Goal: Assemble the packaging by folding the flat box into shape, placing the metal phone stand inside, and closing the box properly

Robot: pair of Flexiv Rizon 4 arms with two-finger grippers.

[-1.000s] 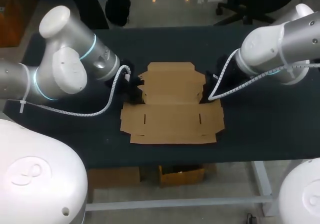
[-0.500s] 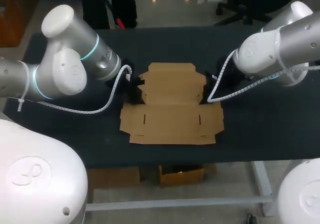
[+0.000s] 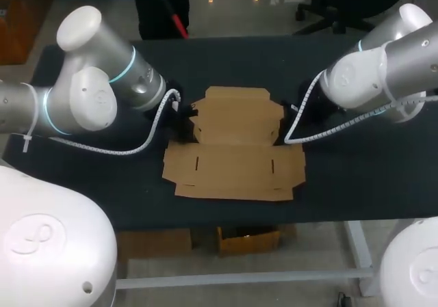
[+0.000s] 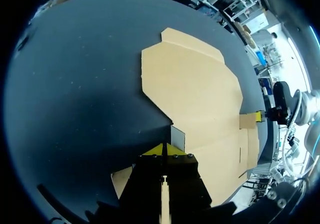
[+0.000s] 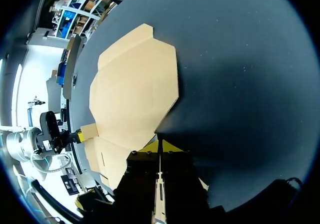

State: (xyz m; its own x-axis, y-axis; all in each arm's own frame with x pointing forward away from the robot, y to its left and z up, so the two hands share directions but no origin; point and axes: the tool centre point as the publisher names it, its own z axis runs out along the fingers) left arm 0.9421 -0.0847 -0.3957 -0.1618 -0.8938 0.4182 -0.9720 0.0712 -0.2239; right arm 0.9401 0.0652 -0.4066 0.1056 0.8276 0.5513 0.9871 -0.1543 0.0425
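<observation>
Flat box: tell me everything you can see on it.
The flat box is a tan die-cut cardboard blank, unfolded and lying flat on the dark table. A narrower far panel with notched edges joins a wider near panel that has two short slots and side flaps. The left pincer and right pincer each pinch a small side tab near the middle fold, from opposite sides. Nothing lies on it.

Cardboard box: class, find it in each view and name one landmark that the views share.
Head view: the cardboard box lies flat in the middle of the black table.
Left wrist view: the cardboard box spreads ahead of the left pincer.
Right wrist view: the cardboard box spreads ahead of the right pincer.
Shared landmark: the black table under it.
</observation>
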